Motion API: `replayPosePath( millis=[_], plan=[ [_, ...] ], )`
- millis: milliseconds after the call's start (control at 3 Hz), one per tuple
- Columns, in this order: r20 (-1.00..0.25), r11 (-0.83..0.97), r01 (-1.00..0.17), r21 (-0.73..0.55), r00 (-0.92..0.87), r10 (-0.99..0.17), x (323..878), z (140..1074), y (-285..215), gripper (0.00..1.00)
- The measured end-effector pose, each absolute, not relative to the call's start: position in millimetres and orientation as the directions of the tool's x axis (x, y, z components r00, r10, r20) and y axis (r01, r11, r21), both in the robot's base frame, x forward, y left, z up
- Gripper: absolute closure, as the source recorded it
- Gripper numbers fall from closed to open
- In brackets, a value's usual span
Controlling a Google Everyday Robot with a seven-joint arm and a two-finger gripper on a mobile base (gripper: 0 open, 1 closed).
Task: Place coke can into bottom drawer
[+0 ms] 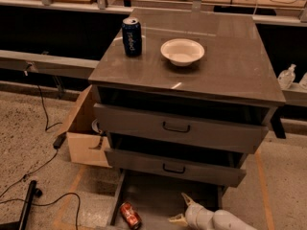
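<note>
The coke can [130, 215] is red and lies on its side in the bottom drawer [153, 195], near the drawer's left rail at the frame's lower edge. The drawer is pulled out below the grey cabinet. My gripper [181, 209] is at the bottom of the view, to the right of the can and apart from it. Its two pale fingers are spread open and hold nothing. The white arm runs off to the lower right.
A dark blue can [131, 37] and a white bowl [182, 51] stand on the cabinet top [230, 66]. The two upper drawers [177, 127] stick out slightly. A cardboard box [86, 138] sits left of the cabinet. Black cables [43, 166] lie on the floor at left.
</note>
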State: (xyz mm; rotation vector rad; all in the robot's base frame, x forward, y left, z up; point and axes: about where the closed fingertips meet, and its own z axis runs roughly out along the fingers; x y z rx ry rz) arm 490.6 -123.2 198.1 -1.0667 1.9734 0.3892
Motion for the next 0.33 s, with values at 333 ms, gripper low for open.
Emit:
replayPosePath(
  millis=[333],
  plan=[
    [-0.790,0.590,-0.799,-0.117,-0.284,-0.543,491.0,200.7,-123.9,0.51]
  ],
)
